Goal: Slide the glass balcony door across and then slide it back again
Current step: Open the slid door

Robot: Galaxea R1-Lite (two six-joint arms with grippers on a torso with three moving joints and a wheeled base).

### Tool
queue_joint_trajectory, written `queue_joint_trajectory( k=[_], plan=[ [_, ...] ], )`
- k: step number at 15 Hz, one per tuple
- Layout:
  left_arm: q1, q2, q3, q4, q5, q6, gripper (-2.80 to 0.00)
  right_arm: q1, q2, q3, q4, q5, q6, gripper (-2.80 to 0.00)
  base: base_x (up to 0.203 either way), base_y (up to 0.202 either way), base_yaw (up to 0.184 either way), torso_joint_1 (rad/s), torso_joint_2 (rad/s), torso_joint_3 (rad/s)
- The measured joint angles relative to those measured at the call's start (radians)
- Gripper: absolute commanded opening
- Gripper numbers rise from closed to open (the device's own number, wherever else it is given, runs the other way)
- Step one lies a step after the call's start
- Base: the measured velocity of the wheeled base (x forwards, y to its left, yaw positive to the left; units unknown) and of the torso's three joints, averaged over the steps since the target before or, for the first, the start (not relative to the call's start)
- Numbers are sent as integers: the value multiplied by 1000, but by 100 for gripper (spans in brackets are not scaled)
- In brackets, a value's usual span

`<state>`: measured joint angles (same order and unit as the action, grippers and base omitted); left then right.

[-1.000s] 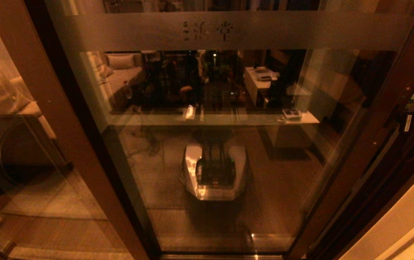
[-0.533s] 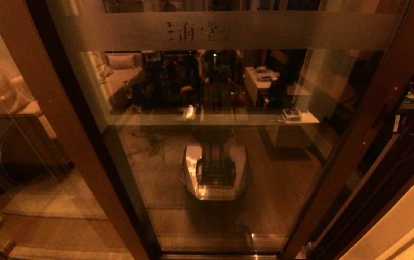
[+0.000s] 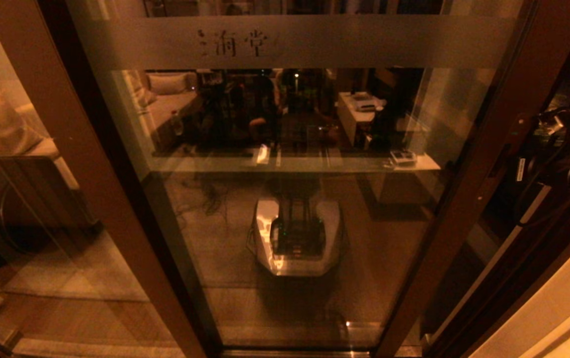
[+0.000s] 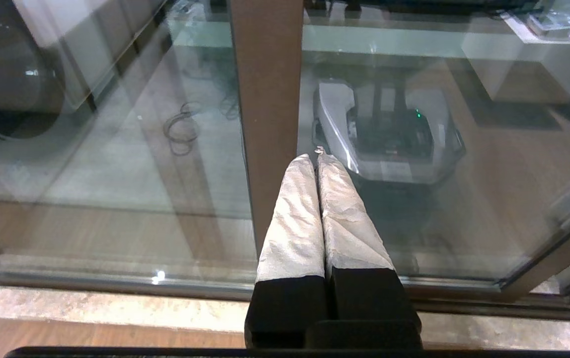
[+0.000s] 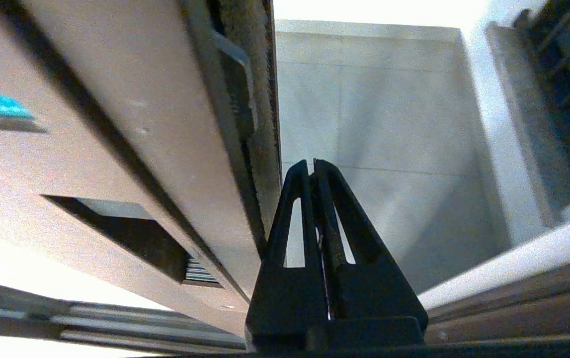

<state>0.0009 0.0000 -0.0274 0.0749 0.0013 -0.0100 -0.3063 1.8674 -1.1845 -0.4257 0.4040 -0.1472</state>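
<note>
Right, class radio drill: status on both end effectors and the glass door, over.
Left end effector shut, parked by the frame. Right end effector shut, against the door's edge. Glass balcony door partly open. No obstruction visible.

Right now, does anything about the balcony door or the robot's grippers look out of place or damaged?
Nothing stands out. The glass balcony door is partly slid open, unbroken and upright in its frame. The right gripper, shut, sits against the door's edge; the left gripper is shut and parked in front of the glass.

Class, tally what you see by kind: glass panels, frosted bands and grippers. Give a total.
Glass panels: 2 (sliding door, fixed panel)
Frosted bands: 1 (frosted band)
Grippers: 2 (left gripper, right gripper)
Total: 5
</note>
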Motion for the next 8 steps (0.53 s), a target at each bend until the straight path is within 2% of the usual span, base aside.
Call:
queue_joint_trajectory(
  k=[8],
  plan=[
    [0,0,0,0,0,0,-280,75,-12,16,-1,-42,11,-280,0,0,0,0,0,0]
  ],
)
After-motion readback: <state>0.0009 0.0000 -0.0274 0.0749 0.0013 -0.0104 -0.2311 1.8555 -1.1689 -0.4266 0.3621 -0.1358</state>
